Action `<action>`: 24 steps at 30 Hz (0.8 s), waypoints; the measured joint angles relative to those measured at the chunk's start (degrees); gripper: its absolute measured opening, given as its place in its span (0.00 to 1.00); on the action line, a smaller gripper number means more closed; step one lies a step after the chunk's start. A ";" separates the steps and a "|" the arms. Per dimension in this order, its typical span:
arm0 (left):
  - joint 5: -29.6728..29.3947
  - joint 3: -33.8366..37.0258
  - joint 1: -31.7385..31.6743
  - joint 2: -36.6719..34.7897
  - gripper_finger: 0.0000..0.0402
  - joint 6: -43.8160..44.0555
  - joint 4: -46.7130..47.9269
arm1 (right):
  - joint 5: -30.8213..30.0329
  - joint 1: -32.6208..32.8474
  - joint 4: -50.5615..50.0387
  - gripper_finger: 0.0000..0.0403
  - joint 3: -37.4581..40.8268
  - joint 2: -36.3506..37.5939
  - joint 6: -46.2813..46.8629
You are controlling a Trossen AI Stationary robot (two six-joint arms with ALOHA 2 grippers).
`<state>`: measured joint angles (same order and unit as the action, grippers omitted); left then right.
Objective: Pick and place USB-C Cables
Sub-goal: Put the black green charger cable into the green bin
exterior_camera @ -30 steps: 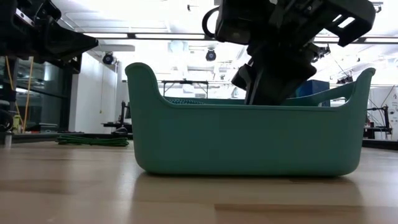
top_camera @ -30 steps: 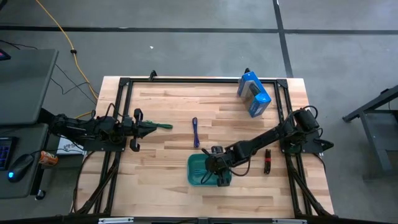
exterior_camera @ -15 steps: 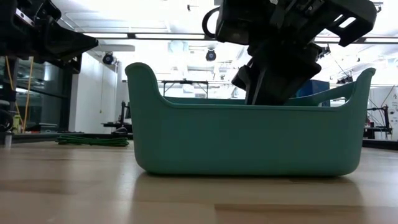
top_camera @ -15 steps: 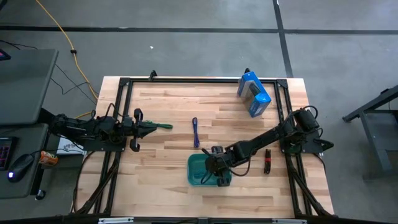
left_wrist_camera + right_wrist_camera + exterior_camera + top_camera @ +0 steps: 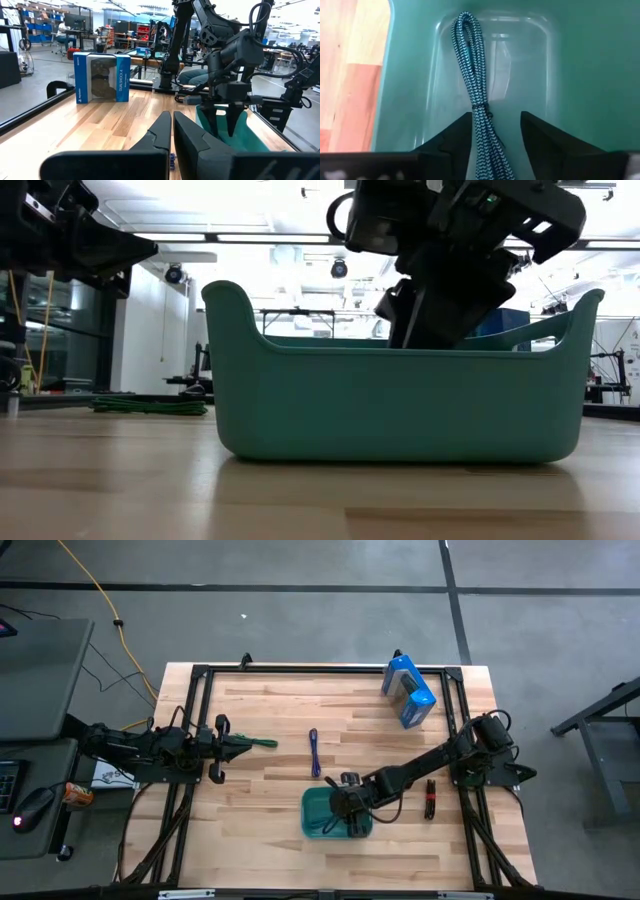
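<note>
The wooden table (image 5: 270,840) fills most of the space, with a black frame round its edge. At its far right corner a blue box (image 5: 408,691) stands upright. Near the middle of the near side sits the teal tub (image 5: 318,815), and the right arm reaches across from the right edge so that its gripper (image 5: 348,808) hangs over the tub's right half, fingers pointing down inside the walls. From the right wrist view those fingers (image 5: 452,137) are spread apart, and the teal cable (image 5: 474,95) lies folded on the tub floor between them; the cord runs closer to one finger than the other, and I can't see either one pinching it.

On the left side the left arm stretches in from the table edge, its gripper (image 5: 238,743) high over the wood with the fingers (image 5: 160,135) pressed almost together. The green cable (image 5: 263,743) sticks out just past its tip; whether it's actually held I cannot tell.

The purple-blue cable (image 5: 314,752) lies loose mid-table, just far of the tub. The red-and-black cable (image 5: 430,798) rests by the right edge, beside the right arm.
</note>
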<state>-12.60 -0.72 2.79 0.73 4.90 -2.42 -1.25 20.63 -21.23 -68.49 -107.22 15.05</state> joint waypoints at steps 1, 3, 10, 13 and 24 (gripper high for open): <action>0.00 -0.01 0.00 0.00 0.00 0.01 0.00 | 0.01 -0.01 0.25 0.42 0.00 0.00 -0.29; 0.00 -0.01 -0.02 0.00 0.00 0.00 -0.01 | 0.19 -0.01 0.61 0.45 0.00 0.00 -0.49; 0.00 0.00 -0.02 0.00 0.00 0.00 0.00 | 1.41 -0.01 0.77 0.47 0.00 0.00 -1.95; 0.00 -0.01 -0.02 0.00 0.00 0.00 0.00 | 1.58 -0.01 0.97 0.47 -0.03 0.00 -2.35; 0.00 0.01 0.00 0.00 0.00 0.01 -0.08 | 0.16 0.26 -3.65 0.47 -1.88 5.03 -8.01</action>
<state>-12.60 -0.71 2.79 0.73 4.91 -2.49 -1.08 20.89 -24.88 -70.36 -102.19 7.04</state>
